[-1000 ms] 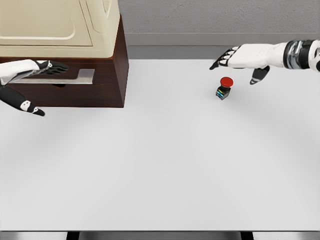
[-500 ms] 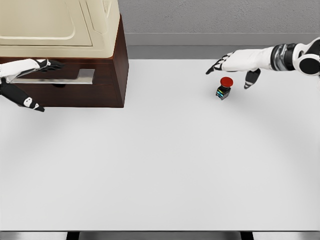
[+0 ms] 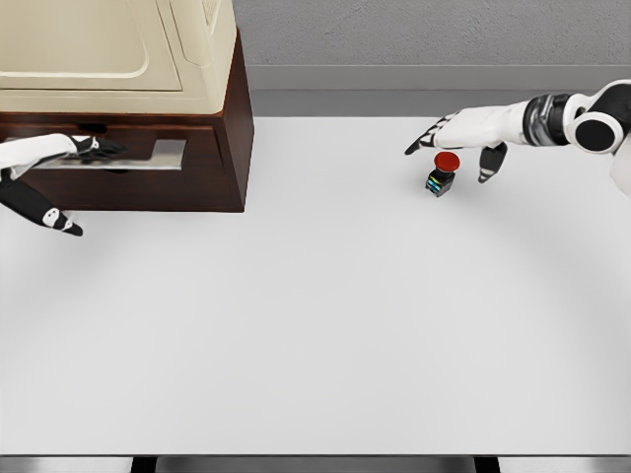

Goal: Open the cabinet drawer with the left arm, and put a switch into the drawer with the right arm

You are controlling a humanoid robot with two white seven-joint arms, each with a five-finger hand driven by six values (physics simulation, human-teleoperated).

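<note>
On the white table [image 3: 325, 325] the switch [image 3: 443, 170], a red mushroom button on a small black base with coloured marks on its side, stands upright toward the far right, well apart from the cabinet [image 3: 202, 128]. Over it sits the right hand [image 3: 455, 138], its white arm reaching in from the right edge. The fingers are spread and stretched out flat, pointing left, black tips showing; the thumb drops down just to the right of the button. From this view one cannot tell whether the palm touches the red cap or hovers just above it. Nothing is pinched.

Over on the left, the cabinet is a dark brown box carrying a cream upper body with a panelled door. The drawer [image 3: 187, 182] runs across its front, and a flat silvery handle [image 3: 148, 156] lies below the drawer's top edge. A dark slit shows above the drawer front, but whether the drawer is pulled out at all cannot be told. The left hand [image 3: 69, 150] comes in from the left edge, and its fingers lie together, extended over the left end of the handle, black fingertips resting on or just over the metal; contact is not clear. The thumb hangs low and apart, angled down in front of the drawer face. The fingers are not curled around the handle.
</note>
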